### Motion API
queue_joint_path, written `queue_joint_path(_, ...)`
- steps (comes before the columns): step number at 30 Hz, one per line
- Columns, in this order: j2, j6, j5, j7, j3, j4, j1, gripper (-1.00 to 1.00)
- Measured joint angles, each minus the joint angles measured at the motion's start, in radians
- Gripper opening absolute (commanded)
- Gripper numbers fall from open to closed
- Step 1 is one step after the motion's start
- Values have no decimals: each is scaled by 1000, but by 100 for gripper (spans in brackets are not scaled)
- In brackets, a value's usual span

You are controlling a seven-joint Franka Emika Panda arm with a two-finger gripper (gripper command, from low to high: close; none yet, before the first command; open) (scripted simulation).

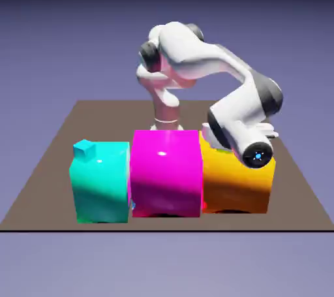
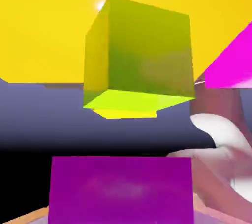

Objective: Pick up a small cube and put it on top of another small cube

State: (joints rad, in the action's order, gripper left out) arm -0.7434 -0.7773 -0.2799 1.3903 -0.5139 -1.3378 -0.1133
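Observation:
In the hand view the tiny magenta-pink cube [image 2: 120,188] fills the bottom middle, and my gripper [image 1: 220,140] is shut on it. The cube hides both fingertips. Beyond it, with a gap between them, the tiny yellow-green cube [image 2: 138,50] rests on the bright top of the big orange block [image 2: 44,26]. In the exterior view my hand hangs low over the top of the orange block [image 1: 236,185], and the arm hides both small cubes there.
Three big blocks stand side by side: cyan [image 1: 99,185], magenta [image 1: 165,175] and orange. A tiny cyan cube [image 1: 84,149] sits on the cyan block's top. The magenta block's corner [image 2: 231,60] shows to the right of the yellow-green cube.

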Motion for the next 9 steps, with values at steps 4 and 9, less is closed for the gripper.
queue_joint_path(4,64,-78,4,-40,-4,-145,-18,-100)
queue_joint_path(9,116,-140,8,-72,-7,-261,-33,100)
